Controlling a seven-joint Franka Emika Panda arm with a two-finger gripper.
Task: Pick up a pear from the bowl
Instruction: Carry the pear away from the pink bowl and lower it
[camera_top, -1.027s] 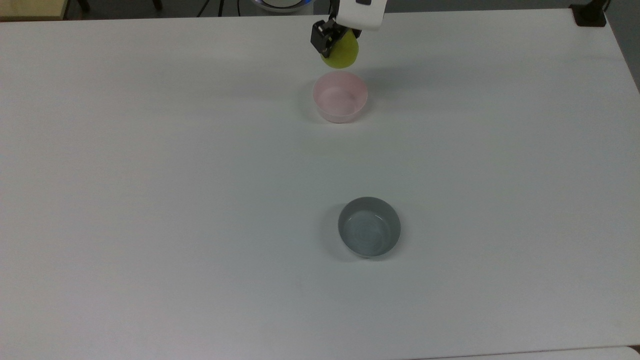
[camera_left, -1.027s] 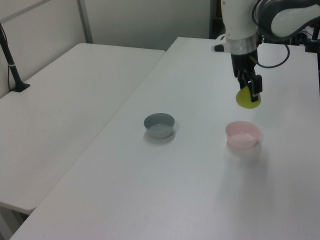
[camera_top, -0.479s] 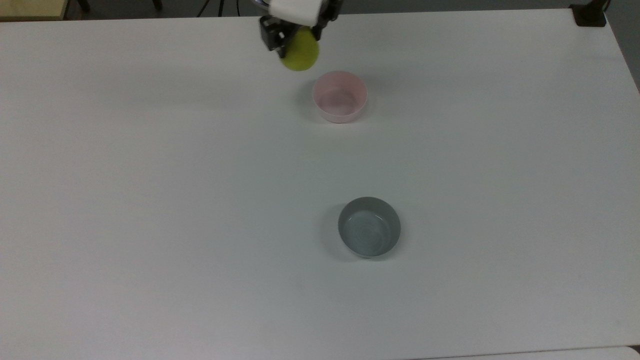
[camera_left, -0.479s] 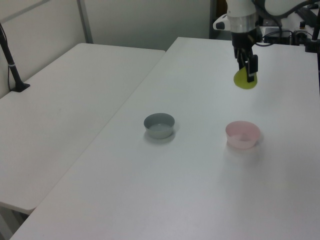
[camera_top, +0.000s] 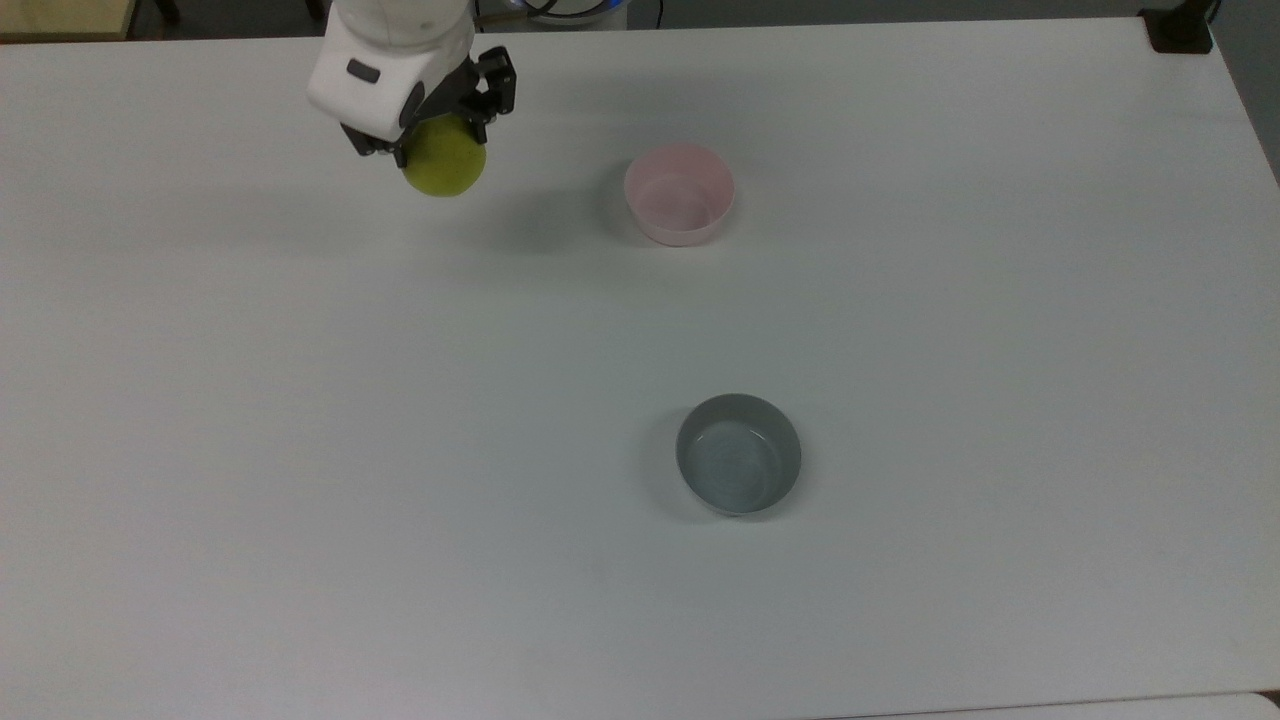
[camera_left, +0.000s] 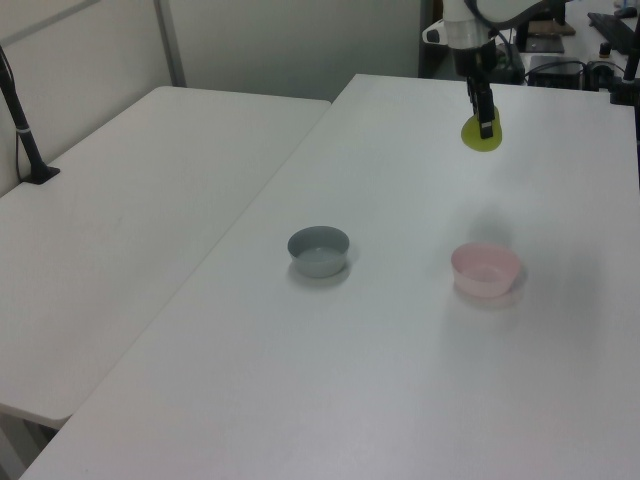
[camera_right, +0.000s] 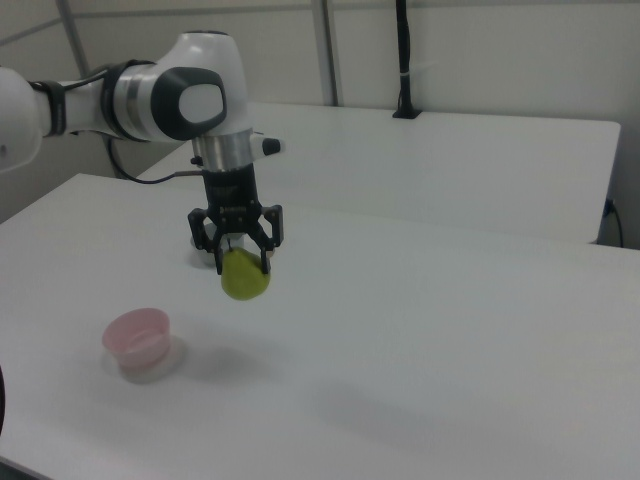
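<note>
Held the small yellow-green pear (camera_top: 444, 167) between the black fingers (camera_right: 266, 238) of the white arm's two-finger gripper (camera_right: 240, 256), pinched at its upper part and hanging clear above the white table (camera_top: 300, 450). Sat, in the top view, well to the top view's left of the small pale pink round bowl (camera_top: 679, 193), with bare table between them. Cast a soft shadow on the table between pear and bowl in the top view.

Showed, in the right view, what the top view hid: the gap of air beneath the pear (camera_right: 245, 277), its rounded base pointing down, and the gripper's fingers reaching down either side of its narrower top. Placed the pink bowl (camera_right: 138, 340) lower and toward the right view's left there, apart from the fruit.

Showed, in the left view, the pear (camera_left: 482, 135) far back near the table's far end, half covered by one dark finger (camera_left: 486, 122), with the pink bowl (camera_left: 485, 270) nearer the camera and well apart. Gave away there, as in the top view, a slightly larger grey round bowl (camera_left: 319, 250) standing alone toward the left view's left of the pink one; lay in the top view (camera_top: 738, 454) well below the pink bowl. Held nothing inside either bowl, as seen from the top view
</note>
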